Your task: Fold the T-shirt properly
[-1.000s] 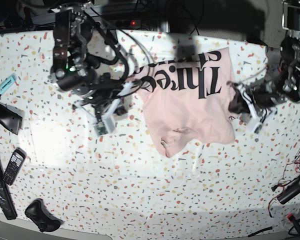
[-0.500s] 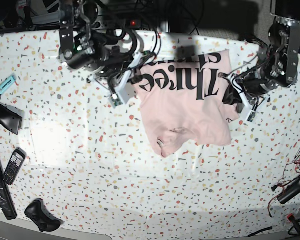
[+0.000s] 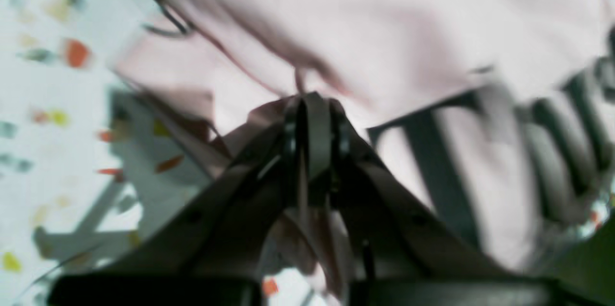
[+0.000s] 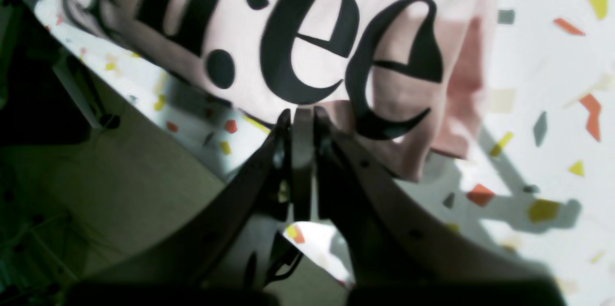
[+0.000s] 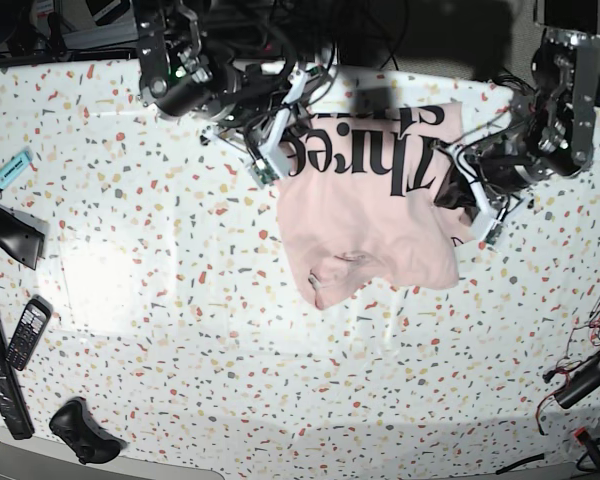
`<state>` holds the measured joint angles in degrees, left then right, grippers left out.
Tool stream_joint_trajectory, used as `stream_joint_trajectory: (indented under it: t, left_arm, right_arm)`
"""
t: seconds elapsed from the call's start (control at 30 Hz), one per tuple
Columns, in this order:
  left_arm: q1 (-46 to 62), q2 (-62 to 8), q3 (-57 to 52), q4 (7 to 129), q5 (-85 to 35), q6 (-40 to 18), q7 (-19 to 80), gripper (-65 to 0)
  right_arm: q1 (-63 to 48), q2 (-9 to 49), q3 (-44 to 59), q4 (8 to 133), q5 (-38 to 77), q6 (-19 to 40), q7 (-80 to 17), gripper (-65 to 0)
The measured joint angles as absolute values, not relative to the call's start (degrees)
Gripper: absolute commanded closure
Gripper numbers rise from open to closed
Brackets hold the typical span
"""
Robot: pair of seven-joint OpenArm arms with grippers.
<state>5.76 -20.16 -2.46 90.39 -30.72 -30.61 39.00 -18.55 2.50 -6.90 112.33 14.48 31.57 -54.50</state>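
The pale pink T-shirt [image 5: 370, 215] lies crumpled at the back middle of the speckled table [image 5: 230, 330], black lettering up. My right gripper [image 5: 278, 152] is at the shirt's left edge; in the right wrist view it [image 4: 298, 116] is shut, with the hem by the "ee" letters [image 4: 307, 46] bunched at its tips. My left gripper [image 5: 458, 200] is at the shirt's right edge. In the blurred left wrist view it [image 3: 312, 104] is shut with pink cloth [image 3: 384, 22] gathered around its tips.
A teal marker [image 5: 10, 170], a black bar [image 5: 10, 235], a phone [image 5: 27, 333] and a black controller [image 5: 80, 430] lie along the left side. Cables [image 5: 590, 370] lie at the right edge. The table's back edge [image 4: 158, 104] runs just behind the shirt.
My right gripper has swung up and right with the shirt's left edge. My left gripper has moved a little with the right edge, and the shirt has shifted slightly left.
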Motion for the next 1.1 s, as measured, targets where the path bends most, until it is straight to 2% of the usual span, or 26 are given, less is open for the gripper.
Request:
stream_joint_trajectory:
  t: [0.3, 0.47, 0.73, 0.9, 1.1]
  left_arm:
    - [22.6, -20.1, -17.3, 105.4, -35.3, -30.5, 42.0, 0.0]
    - [31.0, -20.1, -23.2, 107.3, -38.8, -30.4, 47.5, 0.0]
    - [45.5, -20.1, -27.4, 107.4, -38.4, -30.6, 49.0, 0.0]
    - [46.7, -17.0, -27.4, 98.7, -38.5, -33.3, 45.1, 0.0]
    - [39.6, -14.7, -27.3, 76.9, -38.3, -37.8, 44.8, 0.0]
  right_arm:
    - [-27.0, 2.5, 6.9, 123.5, 15.0, 31.2, -58.0, 0.0]
    - [-36.4, 2.5, 10.2, 128.9, 19.4, 31.1, -59.9, 0.0]
    - [-50.2, 2.4, 10.8, 130.2, 18.5, 31.1, -60.0, 0.0]
    - [-50.9, 2.4, 10.8, 121.9, 16.1, 31.1, -59.4, 0.0]
    - [-45.1, 6.5, 10.8, 99.7, 16.1, 31.2, -53.5, 0.0]
